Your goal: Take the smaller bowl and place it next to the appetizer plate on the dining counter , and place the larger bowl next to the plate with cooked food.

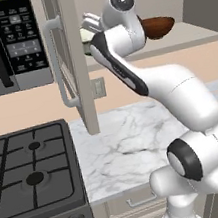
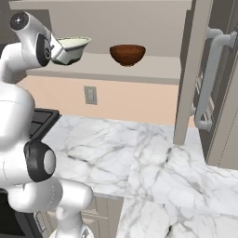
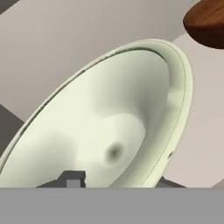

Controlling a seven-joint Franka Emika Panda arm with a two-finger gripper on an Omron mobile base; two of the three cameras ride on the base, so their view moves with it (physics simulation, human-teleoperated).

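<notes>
Simulated kitchen: open cabinet shelf (image 2: 139, 69) above a marble worktop (image 2: 139, 153), stove (image 1: 30, 170) and microwave (image 1: 2, 38) at the left. On the shelf's left part, larger bowl (image 2: 73, 45), half hidden behind the wrist in the left base view. Arm raised high, reaching into the cabinet; end effector (image 3: 118, 180) open around that bowl's rim, fingertips cut off below. Just to the right, apart, smaller bowl (image 2: 127, 54).

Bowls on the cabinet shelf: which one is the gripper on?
The larger bowl, cream-white with flared rim; the gripper straddles its rim. The smaller bowl, reddish-brown, sits apart, untouched.
</notes>
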